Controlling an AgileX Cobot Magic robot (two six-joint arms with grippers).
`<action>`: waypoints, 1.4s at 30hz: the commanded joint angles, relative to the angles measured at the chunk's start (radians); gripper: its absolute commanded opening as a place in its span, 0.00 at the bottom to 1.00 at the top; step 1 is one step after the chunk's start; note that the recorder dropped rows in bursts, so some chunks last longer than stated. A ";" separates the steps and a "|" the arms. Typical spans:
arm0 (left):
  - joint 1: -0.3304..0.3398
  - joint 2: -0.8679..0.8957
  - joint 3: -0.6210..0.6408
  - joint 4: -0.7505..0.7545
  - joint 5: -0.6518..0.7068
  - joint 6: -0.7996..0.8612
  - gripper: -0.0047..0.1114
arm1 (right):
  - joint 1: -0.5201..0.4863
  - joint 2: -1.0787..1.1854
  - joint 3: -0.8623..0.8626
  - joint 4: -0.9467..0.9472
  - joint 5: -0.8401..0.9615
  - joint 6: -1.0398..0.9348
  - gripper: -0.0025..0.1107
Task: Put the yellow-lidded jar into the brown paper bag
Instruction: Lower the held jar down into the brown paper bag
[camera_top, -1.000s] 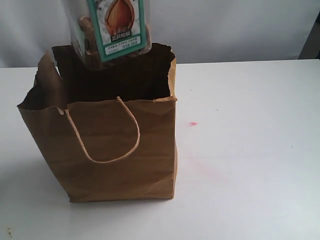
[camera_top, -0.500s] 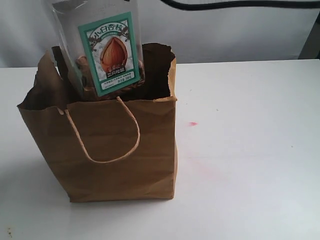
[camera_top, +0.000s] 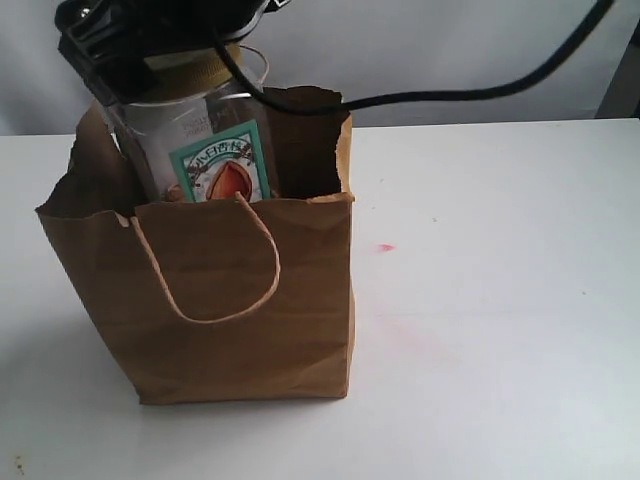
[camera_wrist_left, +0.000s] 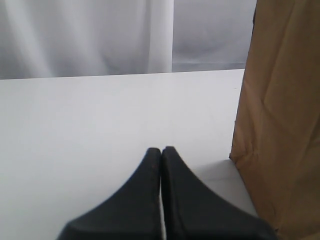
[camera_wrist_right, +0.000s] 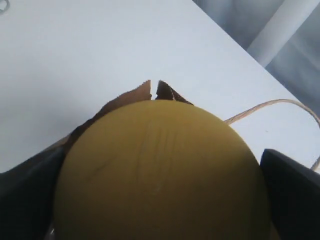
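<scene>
The yellow-lidded jar (camera_top: 210, 150) hangs upright with its lower half inside the brown paper bag (camera_top: 230, 300); its teal-bordered label shows just above the bag's front rim. My right gripper (camera_top: 160, 40) holds the jar's lid between its spread fingers, reaching across to the left side of the exterior view. In the right wrist view the mustard-yellow lid (camera_wrist_right: 160, 175) fills the frame between the two black fingers (camera_wrist_right: 287, 190), with the bag's torn rim (camera_wrist_right: 150, 92) beyond it. My left gripper (camera_wrist_left: 161, 150) is shut and empty, low over the table beside the bag's wall (camera_wrist_left: 280, 115).
The white table (camera_top: 500, 300) stretches to the right of the bag, with a small pink stain (camera_top: 386, 247). A black cable (camera_top: 480, 90) runs from the right arm across the top. A loop handle (camera_top: 215, 270) hangs on the bag's front.
The jar has come straight down into the bag's mouth; its base has sunk below the rim, and the right gripper has dropped into view above it.
</scene>
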 joint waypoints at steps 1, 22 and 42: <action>-0.003 0.003 -0.002 -0.004 -0.004 -0.004 0.05 | 0.006 0.016 -0.007 0.010 -0.002 -0.007 0.02; -0.003 0.003 -0.002 -0.004 -0.004 -0.004 0.05 | 0.006 0.204 -0.005 0.000 0.069 0.054 0.02; -0.003 0.003 -0.002 -0.004 -0.004 -0.004 0.05 | 0.001 0.331 -0.005 0.000 0.062 0.054 0.02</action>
